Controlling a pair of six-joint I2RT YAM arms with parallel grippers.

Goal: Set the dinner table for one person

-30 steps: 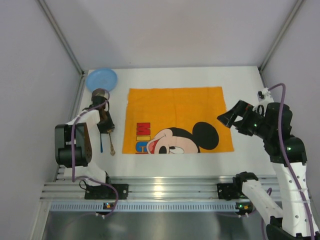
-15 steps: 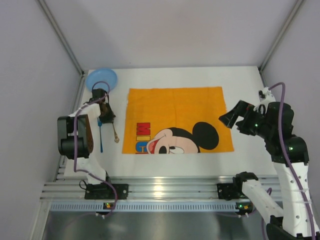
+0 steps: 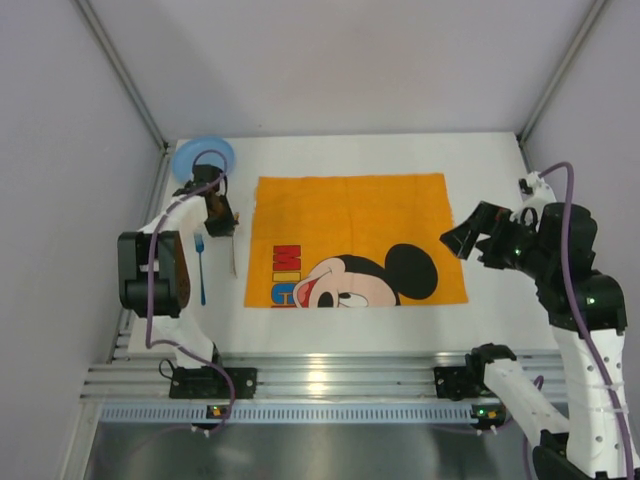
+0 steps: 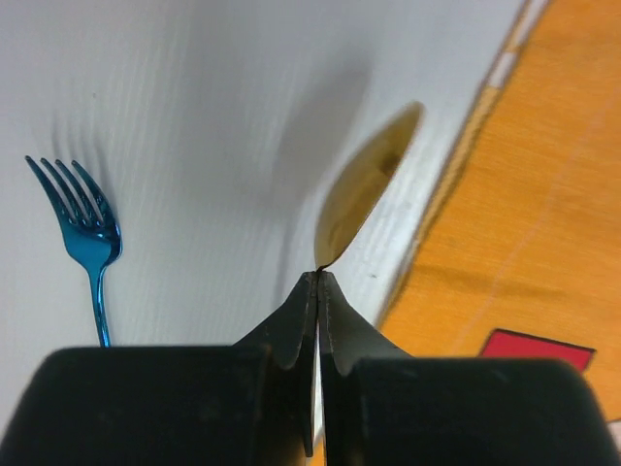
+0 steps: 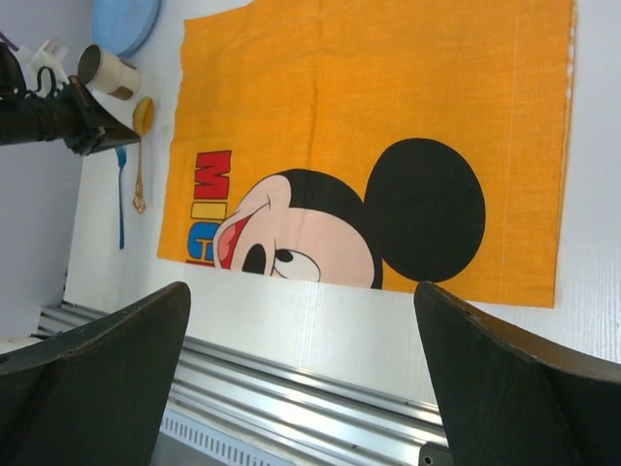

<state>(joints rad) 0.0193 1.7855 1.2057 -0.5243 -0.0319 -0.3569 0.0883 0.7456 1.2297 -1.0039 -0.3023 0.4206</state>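
My left gripper (image 3: pixel 222 224) (image 4: pixel 318 279) is shut on the neck of a gold spoon (image 4: pixel 364 189) (image 5: pixel 142 121). The spoon's bowl points past the fingertips and casts a shadow on the white dinner table (image 3: pixel 480 165). Its handle (image 3: pixel 233 258) trails toward the near edge, just left of the orange Mickey Mouse cloth (image 3: pixel 350 220) (image 4: pixel 529 184) (image 5: pixel 369 97). A blue fork (image 3: pixel 201 268) (image 4: pixel 92 243) (image 5: pixel 121 199) lies flat to the left of the spoon. My right gripper (image 3: pixel 458 236) (image 5: pixel 301 291) hangs open and empty over the cloth's right edge.
A light blue plate (image 3: pixel 203 157) (image 5: pixel 126 21) sits at the far left corner, with a beige cup (image 5: pixel 107 70) just in front of it. The ribbed aluminium rail (image 3: pixel 320 380) (image 5: pixel 320 388) runs along the near edge. Grey walls close in both sides.
My left gripper shut on the gold spoon and carried it back and rightward, toward the cloth's left edge. The fork stayed put. The right arm barely moved.
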